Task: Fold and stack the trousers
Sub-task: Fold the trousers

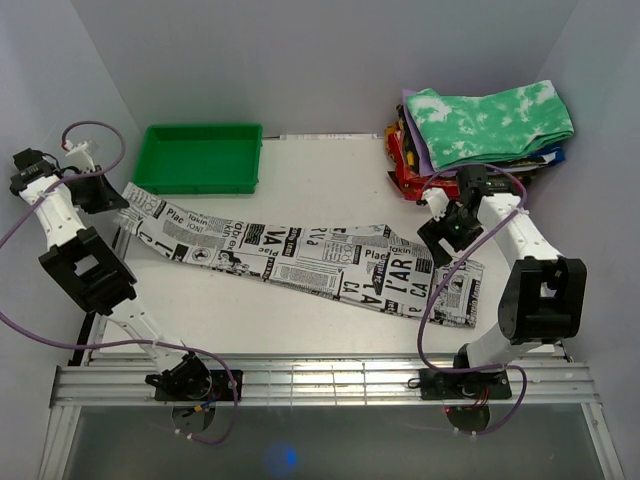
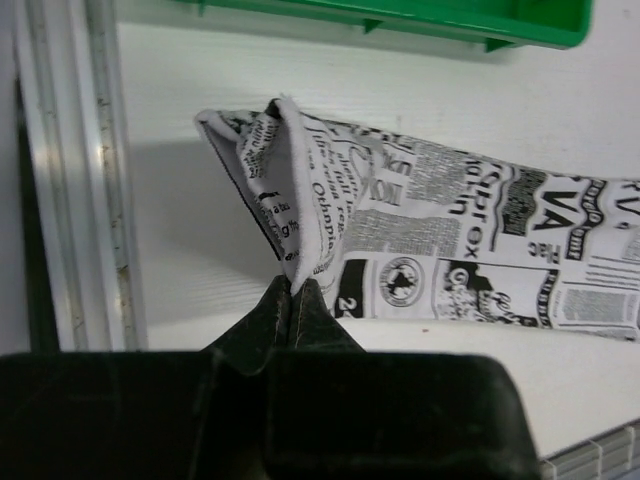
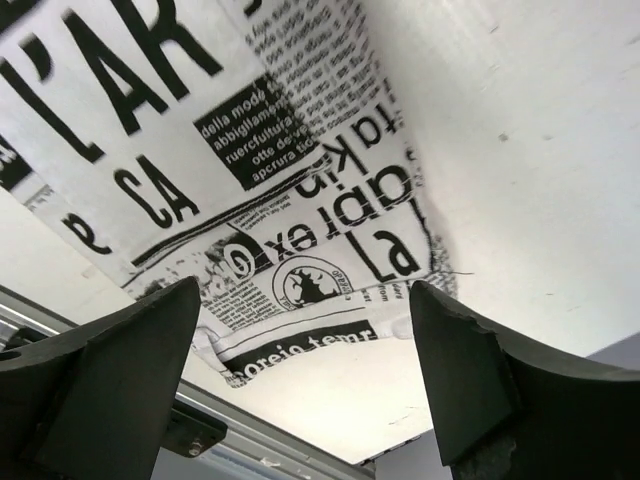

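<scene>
The newspaper-print trousers (image 1: pixel 300 258) lie stretched across the white table, from the far left to the near right. My left gripper (image 2: pixel 296 285) is shut on the trousers' left end (image 2: pixel 300 200), which rises in a pinched fold; in the top view that gripper (image 1: pixel 112 196) is at the table's left edge. My right gripper (image 3: pixel 300 330) is open and hangs above the trousers' right end (image 3: pixel 300 250), holding nothing. In the top view it (image 1: pixel 440 238) is over the right part of the cloth.
A green tray (image 1: pixel 200 158) stands at the back left, also in the left wrist view (image 2: pixel 400 15). A stack of folded clothes, topped by a green-and-white tie-dye garment (image 1: pixel 490 122), sits at the back right. The table's metal rail (image 1: pixel 320 380) runs along the front.
</scene>
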Available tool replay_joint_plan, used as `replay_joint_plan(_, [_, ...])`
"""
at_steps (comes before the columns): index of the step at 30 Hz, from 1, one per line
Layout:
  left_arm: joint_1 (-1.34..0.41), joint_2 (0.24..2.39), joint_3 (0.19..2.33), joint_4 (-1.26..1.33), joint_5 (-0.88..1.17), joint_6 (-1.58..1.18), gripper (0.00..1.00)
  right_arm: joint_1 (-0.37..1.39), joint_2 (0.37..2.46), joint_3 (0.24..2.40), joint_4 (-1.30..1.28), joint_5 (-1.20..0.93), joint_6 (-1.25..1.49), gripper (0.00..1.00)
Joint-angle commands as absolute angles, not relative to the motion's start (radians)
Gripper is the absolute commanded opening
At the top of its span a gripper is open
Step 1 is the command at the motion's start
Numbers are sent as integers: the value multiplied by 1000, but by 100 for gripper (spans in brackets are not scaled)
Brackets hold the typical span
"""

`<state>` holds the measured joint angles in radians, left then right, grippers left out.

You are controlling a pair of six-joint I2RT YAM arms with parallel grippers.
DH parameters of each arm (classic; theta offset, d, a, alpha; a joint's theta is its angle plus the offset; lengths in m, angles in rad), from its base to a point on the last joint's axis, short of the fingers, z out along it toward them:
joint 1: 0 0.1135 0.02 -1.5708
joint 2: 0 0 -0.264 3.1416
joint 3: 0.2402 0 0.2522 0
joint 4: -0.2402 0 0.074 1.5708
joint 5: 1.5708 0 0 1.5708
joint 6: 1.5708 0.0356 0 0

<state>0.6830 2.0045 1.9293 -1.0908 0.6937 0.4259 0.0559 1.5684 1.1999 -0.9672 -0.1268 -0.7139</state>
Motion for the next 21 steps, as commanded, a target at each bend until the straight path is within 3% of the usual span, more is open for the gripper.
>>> replay_joint_plan(1, [634,1872,1922,-1195,862,479,0,46,1513,1305,-1069,-229,-646,90])
replay_joint_plan(8, [419,1675,1665,-1186,992,393,0,-78,1416,1174,-1121,-167,-703,90])
replay_joint_plan(14, [185,1514,1375,-880,993,134,0,-186,1397,1057,-1103,-123,-703,90])
replay_joint_plan(18, [40,1408,1163,-606,915,-195,0,-213,1434,1011,-1057,-106,-684,90])
replay_joint_plan(21, [-101,1370,1077,-477,842,-262,0,-215,1462,997,-1035,-101,-667,90])
